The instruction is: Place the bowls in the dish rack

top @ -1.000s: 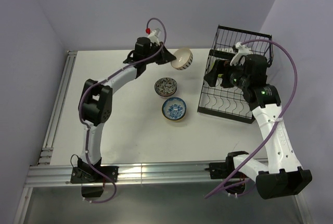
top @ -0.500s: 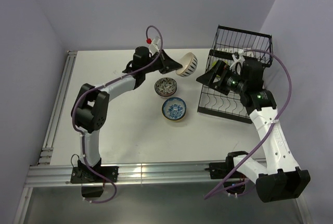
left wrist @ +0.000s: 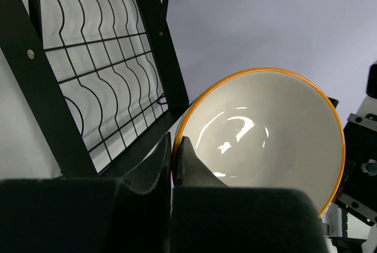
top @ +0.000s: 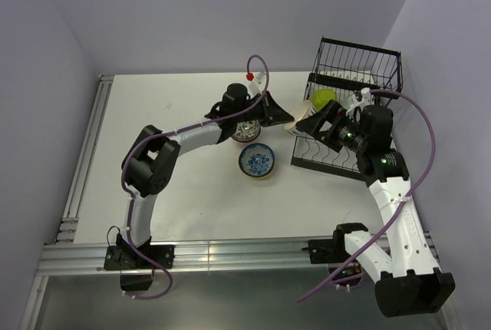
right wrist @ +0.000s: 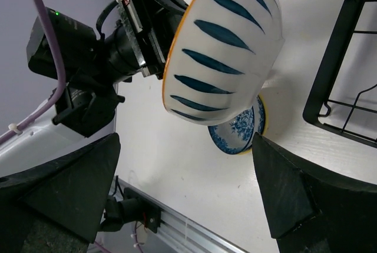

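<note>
Swung rightward, left gripper (left wrist: 172, 147) with striped bowl (right wrist: 224, 47) half-hides floral bowl (top: 247, 133).

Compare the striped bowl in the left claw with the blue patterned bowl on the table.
The striped bowl is tipped on its side, pinched at the rim by the left claw; the blue patterned bowl sits upright on the table. The striped bowl is plain inside; the blue patterned bowl is decorated inside. Both are round.

Nothing readable from where I stand: no lettering, brand or number shows on the striped bowl (right wrist: 224, 47) or the dish rack (left wrist: 35, 76).
</note>
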Robot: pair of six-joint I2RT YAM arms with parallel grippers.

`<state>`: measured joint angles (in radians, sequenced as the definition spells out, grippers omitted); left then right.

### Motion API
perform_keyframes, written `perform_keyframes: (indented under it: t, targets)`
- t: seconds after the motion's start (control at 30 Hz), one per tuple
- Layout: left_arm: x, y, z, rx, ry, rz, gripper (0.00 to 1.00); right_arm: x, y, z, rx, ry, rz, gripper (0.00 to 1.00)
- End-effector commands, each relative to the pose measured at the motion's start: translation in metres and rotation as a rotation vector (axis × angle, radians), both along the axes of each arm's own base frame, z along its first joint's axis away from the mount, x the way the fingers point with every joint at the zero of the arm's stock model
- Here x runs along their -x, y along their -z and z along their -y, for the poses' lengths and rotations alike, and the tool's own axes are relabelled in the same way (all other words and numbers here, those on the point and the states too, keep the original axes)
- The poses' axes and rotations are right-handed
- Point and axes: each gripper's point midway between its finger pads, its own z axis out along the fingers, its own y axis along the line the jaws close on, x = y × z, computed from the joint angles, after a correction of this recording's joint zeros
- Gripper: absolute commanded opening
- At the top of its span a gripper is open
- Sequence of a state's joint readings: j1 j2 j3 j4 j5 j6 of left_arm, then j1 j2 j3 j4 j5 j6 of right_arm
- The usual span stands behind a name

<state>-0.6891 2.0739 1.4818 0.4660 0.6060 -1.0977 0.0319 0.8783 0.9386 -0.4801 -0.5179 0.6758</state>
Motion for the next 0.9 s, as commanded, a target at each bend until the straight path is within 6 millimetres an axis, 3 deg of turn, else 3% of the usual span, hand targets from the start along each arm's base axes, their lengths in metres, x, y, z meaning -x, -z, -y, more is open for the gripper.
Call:
perform_keyframes:
  t: [0.0,0.3,0.73,0.87]
  targets:
    - [0.001,-0.057,0.006,0.121,0.020,0.099,0.00,-0.008,-0.024,0.007,0.004,0.044,0.081,1.00]
    - [0.015,-0.052,0.017,0.117,0.049,0.091,0.00,-0.018,-0.010,0.009,-0.006,0.068,0.023,0.95]
    - [0.024,-0.044,0.025,0.120,0.071,0.072,0.00,-0.025,-0.005,0.012,-0.002,0.082,0.035,0.76]
    - [0.025,-0.046,0.026,0.132,0.076,0.068,0.00,-0.028,0.003,0.017,0.023,0.098,0.004,0.80]
